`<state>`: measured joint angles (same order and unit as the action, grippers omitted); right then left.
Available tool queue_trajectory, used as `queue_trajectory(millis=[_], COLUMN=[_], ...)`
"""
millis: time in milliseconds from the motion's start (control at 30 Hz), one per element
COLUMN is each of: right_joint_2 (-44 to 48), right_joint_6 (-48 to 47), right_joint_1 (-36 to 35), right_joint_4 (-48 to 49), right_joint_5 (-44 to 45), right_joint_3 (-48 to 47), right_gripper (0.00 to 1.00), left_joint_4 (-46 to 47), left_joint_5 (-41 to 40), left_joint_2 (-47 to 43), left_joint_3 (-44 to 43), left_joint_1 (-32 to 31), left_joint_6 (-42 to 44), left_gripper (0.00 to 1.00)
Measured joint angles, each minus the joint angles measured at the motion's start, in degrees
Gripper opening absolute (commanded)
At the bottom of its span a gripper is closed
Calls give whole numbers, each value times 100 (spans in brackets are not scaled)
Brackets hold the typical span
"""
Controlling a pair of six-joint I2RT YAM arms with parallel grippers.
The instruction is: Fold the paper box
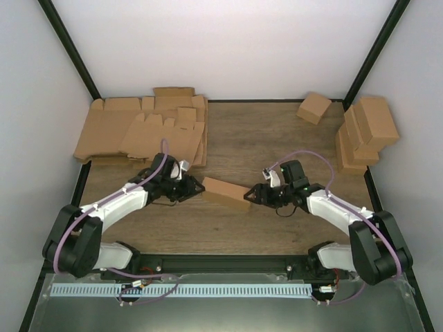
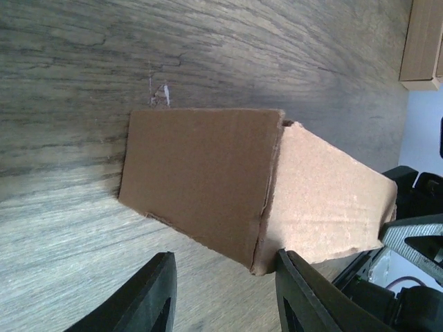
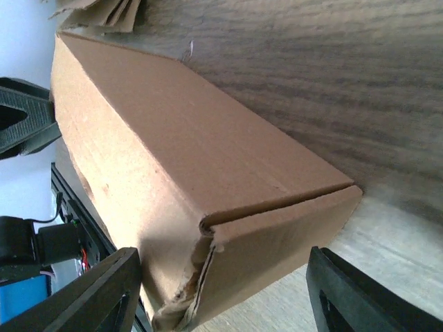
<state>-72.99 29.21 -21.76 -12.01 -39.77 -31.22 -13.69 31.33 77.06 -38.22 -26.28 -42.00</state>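
Observation:
A folded brown paper box [image 1: 226,193] lies on the wooden table between my two grippers. My left gripper [image 1: 197,187] is open at the box's left end; in the left wrist view the box [image 2: 208,187] lies just beyond my spread fingers [image 2: 149,297], with one finger near its corner. My right gripper [image 1: 250,196] is open at the box's right end; in the right wrist view the box [image 3: 180,180] fills the space between my wide-apart fingers [image 3: 97,294], its end flap closed with a frayed corner.
A pile of flat unfolded cardboard blanks [image 1: 142,131] lies at the back left. Folded boxes are stacked at the right edge [image 1: 365,135], and one more [image 1: 314,107] sits at the back right. Black frame posts rise at both back corners.

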Motion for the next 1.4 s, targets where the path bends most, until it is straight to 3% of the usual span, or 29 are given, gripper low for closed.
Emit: queue_trajectory(millis=[100, 167, 233, 367, 433, 500, 633, 1000, 1300, 1400], right_joint_2=[297, 546, 732, 911, 1019, 1169, 1375, 1169, 776, 688], right_joint_6=[133, 260, 389, 634, 691, 693, 638, 763, 920, 925], right_joint_1=[-203, -472, -758, -1156, -1202, -1209, -1220, -925, -763, -763], right_joint_4=[120, 164, 216, 46, -120, -247, -448, -221, 275, 376], right_joint_5=[79, 122, 173, 476, 608, 704, 866, 798, 487, 402], right_joint_3=[251, 468, 686, 1082, 1167, 1154, 946, 645, 955, 1021], right_gripper=[68, 68, 68, 73, 78, 86, 88, 88, 88, 88], left_joint_4=[-24, -131, -398, -1180, -1375, -1364, -1019, -258, 529, 774], left_joint_5=[11, 22, 0, -70, -61, -17, 50, 133, 317, 396], left_joint_2=[-214, -452, -800, -1729, -2356, -2811, -3123, -1661, -1147, -1016], left_joint_3=[181, 363, 599, 903, 903, 909, 1163, 1628, 1744, 1744], left_joint_1=[-2, -15, -48, -66, -66, -66, -66, -81, -122, -186], left_joint_6=[11, 26, 22, -85, -284, -476, -787, -428, -459, -487], left_gripper=[42, 47, 61, 99, 100, 100, 98, 63, 54, 46])
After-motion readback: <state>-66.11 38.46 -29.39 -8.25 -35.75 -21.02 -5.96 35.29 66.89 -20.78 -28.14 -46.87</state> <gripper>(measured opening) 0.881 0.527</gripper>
